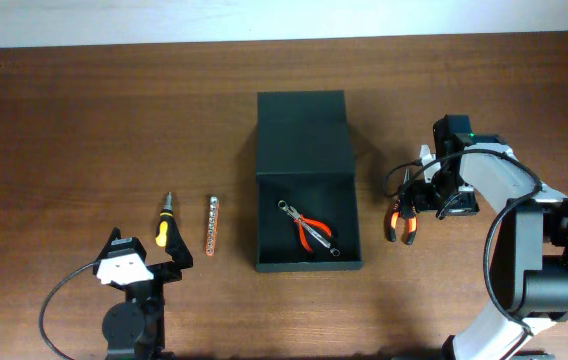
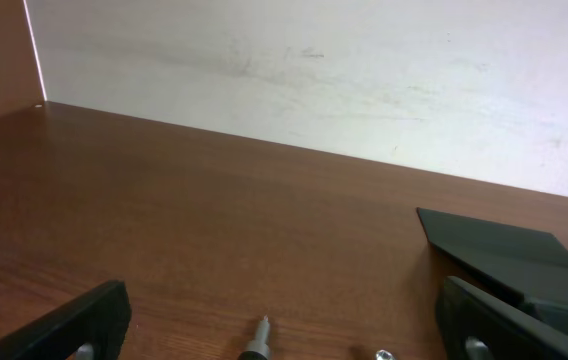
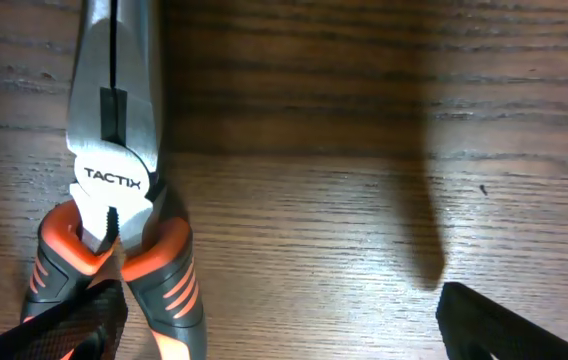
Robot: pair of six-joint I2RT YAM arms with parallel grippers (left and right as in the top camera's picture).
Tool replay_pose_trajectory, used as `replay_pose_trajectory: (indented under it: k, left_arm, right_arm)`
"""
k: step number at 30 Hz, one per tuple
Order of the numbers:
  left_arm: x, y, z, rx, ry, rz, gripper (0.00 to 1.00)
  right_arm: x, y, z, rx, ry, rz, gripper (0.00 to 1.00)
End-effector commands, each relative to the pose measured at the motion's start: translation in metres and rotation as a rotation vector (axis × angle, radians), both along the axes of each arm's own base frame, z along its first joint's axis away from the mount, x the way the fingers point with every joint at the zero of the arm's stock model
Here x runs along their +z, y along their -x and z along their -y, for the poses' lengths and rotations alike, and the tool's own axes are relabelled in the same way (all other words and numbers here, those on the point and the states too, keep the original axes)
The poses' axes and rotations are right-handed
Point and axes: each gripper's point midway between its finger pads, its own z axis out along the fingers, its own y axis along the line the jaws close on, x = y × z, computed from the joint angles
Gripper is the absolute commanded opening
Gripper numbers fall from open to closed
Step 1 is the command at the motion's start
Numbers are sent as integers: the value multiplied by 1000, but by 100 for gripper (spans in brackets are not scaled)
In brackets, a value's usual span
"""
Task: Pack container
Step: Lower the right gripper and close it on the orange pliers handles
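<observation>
Brown wooden table [image 1: 64, 150] bears everything. At the near left, the left gripper [image 1: 150, 250] stands with jaws spread wide, holding nothing. A yellow-handled screwdriver [image 1: 163, 232] lies at its far side, with a bit strip [image 1: 212, 226] just right of that. The container [image 1: 304, 135] sits at the centre, lid flapped open toward the far side, red-handled pliers [image 1: 309, 230] inside. Just right of it lie orange-and-black pliers [image 3: 112, 180]. The right gripper [image 3: 282, 300] hovers over them, jaws released.
</observation>
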Motion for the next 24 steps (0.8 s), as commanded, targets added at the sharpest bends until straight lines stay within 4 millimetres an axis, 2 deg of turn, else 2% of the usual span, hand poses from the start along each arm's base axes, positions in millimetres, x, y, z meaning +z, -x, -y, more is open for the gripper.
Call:
replay_pose_trajectory:
  k: [1,10,14,24]
  left_arm:
    - [0,0,-1,1,5,4,99]
    - [0,0,-1,1,5,4,99]
    - [0,0,-1,1,5,4,99]
    - [0,0,-1,1,5,4,99]
  right_arm:
    - [-2,1,1,-29,-8,-6,99]
    - [-13,15,0,-83,-6,-37,98]
    - [-18,23,0,-95,-6,-56,87]
    - [-18,21,0,-94,-6,-49,58]
